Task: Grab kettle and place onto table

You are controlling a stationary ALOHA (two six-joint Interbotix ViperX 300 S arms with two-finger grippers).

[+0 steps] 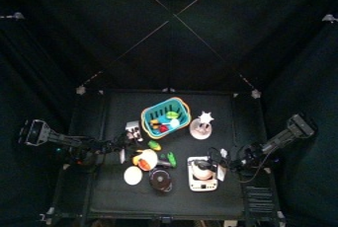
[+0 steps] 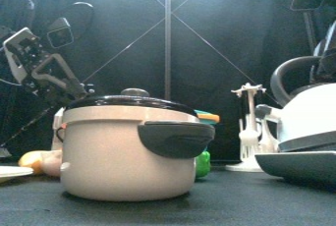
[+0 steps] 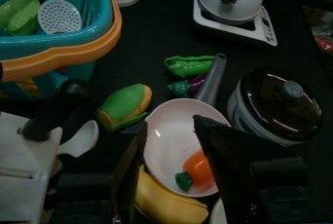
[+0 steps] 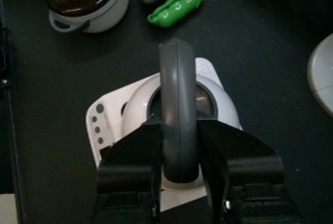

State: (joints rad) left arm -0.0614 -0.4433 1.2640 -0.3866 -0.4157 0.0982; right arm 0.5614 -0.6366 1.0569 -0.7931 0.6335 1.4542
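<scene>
Your right gripper [image 4: 180, 166] is clenched on the dark handle of the kettle [image 4: 163, 111], which sits on its white base near the table's [image 1: 113, 111] front right, while your left gripper [image 3: 136, 184] hangs released over the white pan [image 3: 182, 145].

Black curtains [image 1: 79, 24] all round, small black table [image 1: 119, 108], dim light
</scene>
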